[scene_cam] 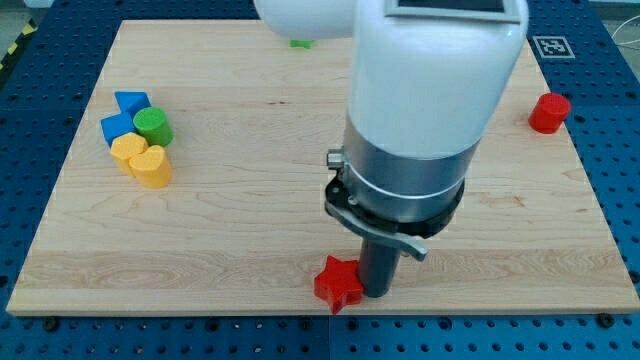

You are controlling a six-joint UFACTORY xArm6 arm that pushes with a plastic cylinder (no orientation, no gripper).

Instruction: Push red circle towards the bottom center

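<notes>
My tip (378, 292) is down on the wooden desk (250, 210) near its bottom edge, a little to the view's right of centre, pressed up against the red star block (337, 282), which sits at its 9 o'clock and touches it. I carry no claw, only this dark rod, so nothing is clenched or held; the rod merely leans on the star's side.

The red circle block (549, 112) is well apart from me, far out at about 2 o'clock from my tip, close to the desk's right edge in the upper part of the view. It stands alone, with nothing touching it.

Over at roughly 10 o'clock, near the desk's left edge, a cluster sits packed together: two blue blocks (125, 113) whose shapes I cannot make out clearly, a green circle block (153, 126) just right of them, and two yellow blocks (142, 160) below, the lower one heart-shaped.

At 12 o'clock, by the desk's top edge, a sliver of another green block (300, 43) peeks from under my arm's white housing (430, 70); its shape is hidden.
</notes>
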